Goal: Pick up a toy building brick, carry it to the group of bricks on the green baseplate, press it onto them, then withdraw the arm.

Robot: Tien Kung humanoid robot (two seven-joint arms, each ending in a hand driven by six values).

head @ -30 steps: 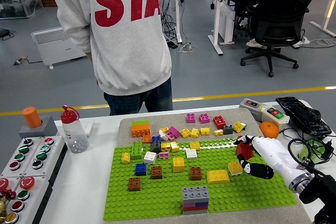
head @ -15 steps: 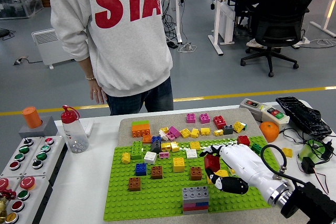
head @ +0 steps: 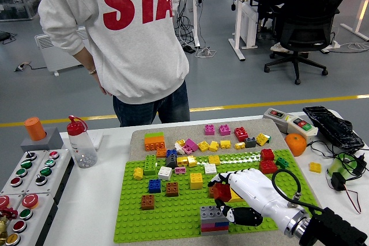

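Right hand [head: 245, 191], fingers pinching a red brick [head: 221, 192], hovers beside the grey stack [head: 214, 218] on the green baseplate [head: 173, 214]: carrying step. Next: align over studs, press down. A person [head: 124, 33] stands beyond.

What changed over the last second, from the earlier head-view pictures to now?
The right robot hand, shut on a red brick, moved left and nearer across the green baseplate, from its right edge to just beside the grey brick stack. A yellow brick it had covered is now in view. The person shifted slightly. The other bricks, bottle and orange stayed put.
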